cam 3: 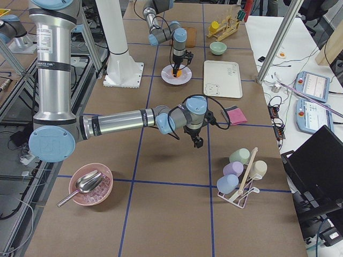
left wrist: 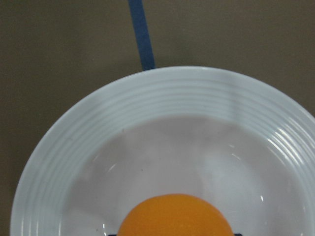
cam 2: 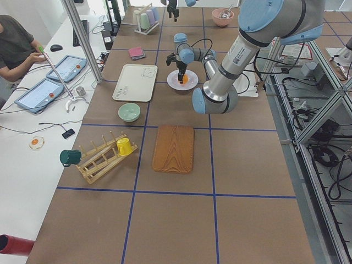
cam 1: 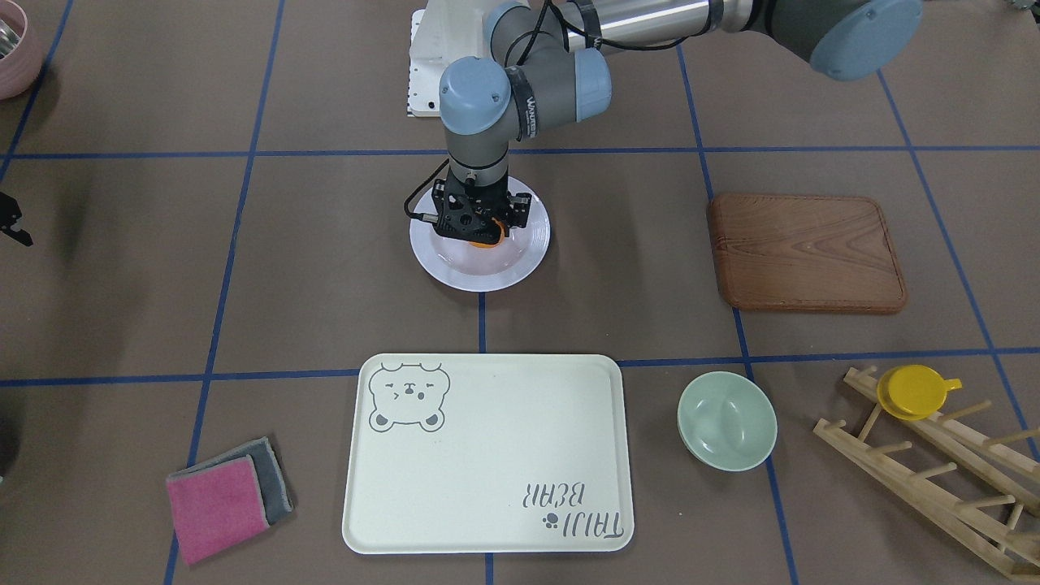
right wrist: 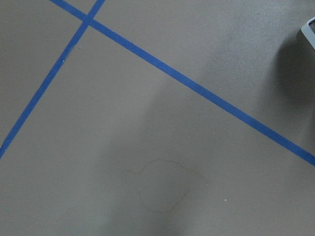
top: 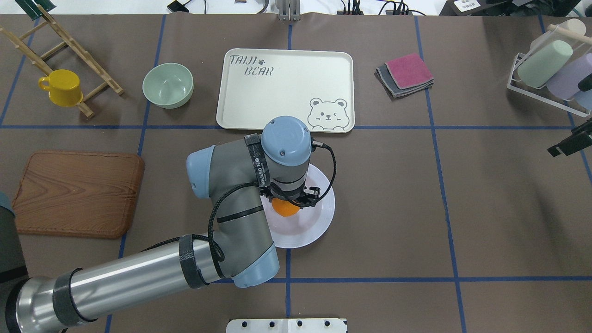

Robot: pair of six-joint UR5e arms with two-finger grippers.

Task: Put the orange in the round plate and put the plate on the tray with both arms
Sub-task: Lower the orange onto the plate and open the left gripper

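The orange sits low over the well of the white round plate, mid-table. My left gripper points straight down over the plate, its black fingers close against the orange's sides, so it looks shut on the fruit. The cream tray with the bear face lies beyond the plate, apart from it. My right gripper hangs over bare table far to the right, with nothing near it. Its jaws stand wide open.
A brown wooden board lies left of the plate. A pale-green bowl, and a yellow cup on a wooden rack, stand at the far left. Folded pink and grey cloths and a cup rack are at the far right.
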